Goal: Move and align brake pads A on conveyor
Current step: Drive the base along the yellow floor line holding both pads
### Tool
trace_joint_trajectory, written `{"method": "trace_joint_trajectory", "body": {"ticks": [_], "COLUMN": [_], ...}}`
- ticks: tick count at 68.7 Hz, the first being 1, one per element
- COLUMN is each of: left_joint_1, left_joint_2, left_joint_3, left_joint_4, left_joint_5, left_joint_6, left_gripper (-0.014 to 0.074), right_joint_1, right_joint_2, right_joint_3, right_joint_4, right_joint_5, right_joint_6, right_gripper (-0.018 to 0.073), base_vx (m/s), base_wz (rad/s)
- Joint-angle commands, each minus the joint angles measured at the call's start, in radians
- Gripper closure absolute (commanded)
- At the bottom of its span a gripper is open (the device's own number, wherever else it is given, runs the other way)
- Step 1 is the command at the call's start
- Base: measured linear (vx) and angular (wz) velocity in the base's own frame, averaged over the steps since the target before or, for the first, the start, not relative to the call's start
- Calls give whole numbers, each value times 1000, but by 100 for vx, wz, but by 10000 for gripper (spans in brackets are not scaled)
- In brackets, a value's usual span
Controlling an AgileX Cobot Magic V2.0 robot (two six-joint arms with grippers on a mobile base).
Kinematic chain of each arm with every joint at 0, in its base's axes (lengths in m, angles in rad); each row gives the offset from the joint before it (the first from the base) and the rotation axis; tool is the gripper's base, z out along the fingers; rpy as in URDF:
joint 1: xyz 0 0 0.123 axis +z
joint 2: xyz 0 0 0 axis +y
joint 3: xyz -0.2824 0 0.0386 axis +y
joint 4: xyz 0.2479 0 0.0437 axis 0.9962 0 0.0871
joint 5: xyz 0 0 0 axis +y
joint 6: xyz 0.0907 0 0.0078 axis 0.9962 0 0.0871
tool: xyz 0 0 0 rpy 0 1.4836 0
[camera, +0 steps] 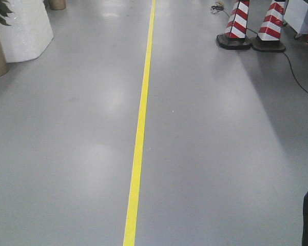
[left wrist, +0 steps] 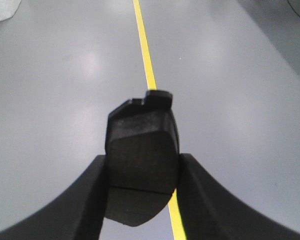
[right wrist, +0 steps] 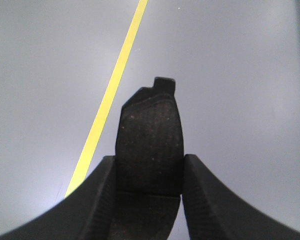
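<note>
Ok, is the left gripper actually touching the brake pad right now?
Touching. In the left wrist view, the left gripper has its fingers pressed against both sides of the brake pad, with no gap on either side.

Premises: industrial or factory-type hall. Evidence: smooth grey coated floor (camera: 220,154), glossy with light reflections; a yellow lane line (camera: 141,128) running straight down it; two red-and-white striped cones (camera: 237,23) on black bases at far right; a cable (camera: 297,77) trailing loose across the floor beside them.
</note>
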Motion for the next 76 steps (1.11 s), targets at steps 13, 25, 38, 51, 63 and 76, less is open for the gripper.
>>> {"method": "trace_joint_trajectory", "body": {"ticks": [13,25,38,51,63,76], "left_joint_1": [-1,-1,-1,-1,-1,-1], "left_joint_2": [6,6,6,6,6,6], "left_joint_3": [-30,-30,-30,-30,-30,-30], "left_joint_4": [-3,-3,-3,-3,-3,-3], "left_joint_5": [-95,-95,-95,-95,-95,-95], "left_joint_6": [0,0,0,0,0,0], "left_gripper": [602,602,602,602,602,602], "right_joint_1": [-7,-7,-7,-7,-7,-7], "right_joint_2": [2,2,2,2,2,2], "right_joint_3": [-31,-31,-31,-31,-31,-31], "right_joint_4": [-6,-6,-6,-6,-6,-6], "right_joint_5": [-74,-72,-74,-74,-65,-59], "right_joint_6": [0,0,0,0,0,0], "right_gripper": [566,566,566,566,566,566], "base_vx": [66,68,68,69,71,71], "base_wz": [-3,-5,-3,-1,-1,3]}}
